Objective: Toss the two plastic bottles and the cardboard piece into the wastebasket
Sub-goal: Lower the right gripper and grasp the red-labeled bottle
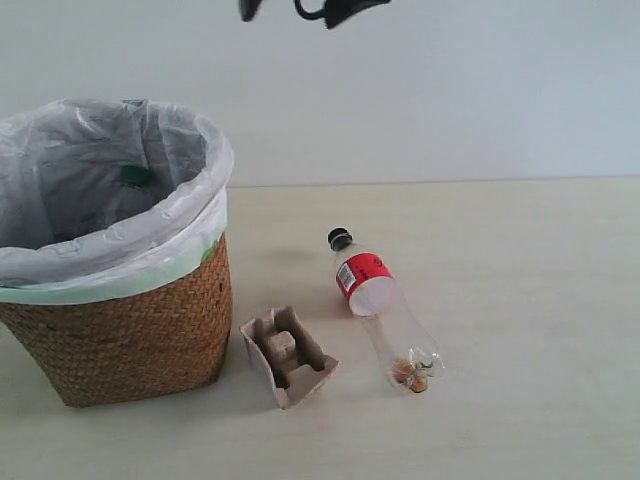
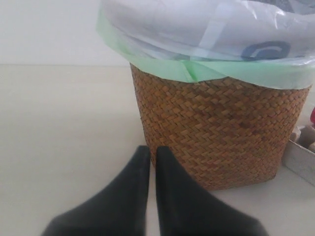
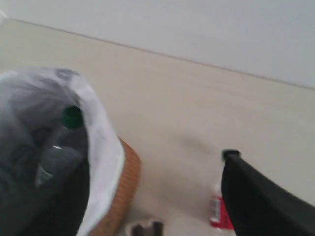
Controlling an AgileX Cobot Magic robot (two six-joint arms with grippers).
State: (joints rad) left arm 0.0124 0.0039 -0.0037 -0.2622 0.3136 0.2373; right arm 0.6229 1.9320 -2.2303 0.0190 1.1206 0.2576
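Already the green-capped bottle (image 3: 59,152) lies inside the wastebasket (image 1: 130,340); right end effector (image 1: 290,10) gapes wide high up, left end effector (image 2: 152,152) sits pinched together beside it.

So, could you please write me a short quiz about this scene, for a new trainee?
1. True or false: the green-capped bottle is already inside the wastebasket.
2. Which lies nearer to the wastebasket: (a) the moulded-pulp tray or (b) the black-capped bottle?
3. Fill in the gap: the left end effector is ____ (open or shut).

Key
1. True.
2. (a), the moulded-pulp tray.
3. Shut, with nothing held between its fingers.
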